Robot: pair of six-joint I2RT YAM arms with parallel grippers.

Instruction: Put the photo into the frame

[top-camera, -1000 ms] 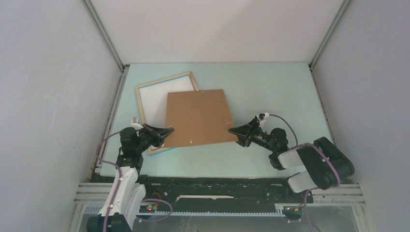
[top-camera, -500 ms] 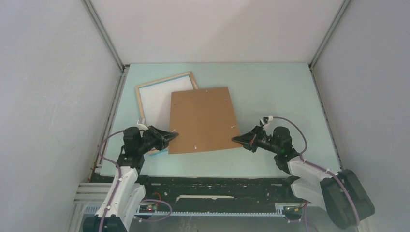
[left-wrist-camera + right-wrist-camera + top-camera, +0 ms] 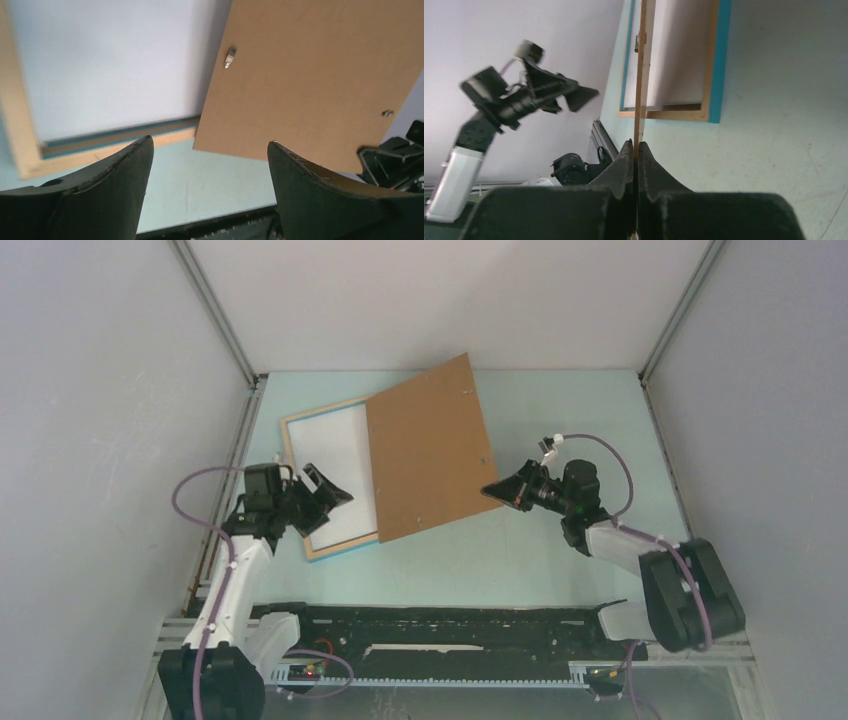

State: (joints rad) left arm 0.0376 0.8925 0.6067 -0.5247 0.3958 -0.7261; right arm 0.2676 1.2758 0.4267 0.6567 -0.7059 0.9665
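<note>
The frame (image 3: 325, 411) lies on the table at the back left, light wood rim up and a teal edge (image 3: 719, 65) along its side. A white sheet (image 3: 335, 470) fills it; it looks like the photo with its plain back up, and no print shows. My right gripper (image 3: 492, 490) is shut on the near right corner of the brown backing board (image 3: 430, 450), which hangs tilted above the frame's right part. In the right wrist view the board's thin edge (image 3: 642, 75) runs straight up from the pinched jaws (image 3: 636, 145). My left gripper (image 3: 330, 485) is open and empty over the frame's near left corner.
Grey walls close in the pale green table (image 3: 560, 420) on three sides. A black rail (image 3: 450, 615) runs along the near edge by the arm bases. Small metal clips (image 3: 229, 58) sit on the board's face.
My left gripper let go of the board's near left corner, opened and drew back left. My right gripper shut on the board and swung it up, uncovering most of the frame.
</note>
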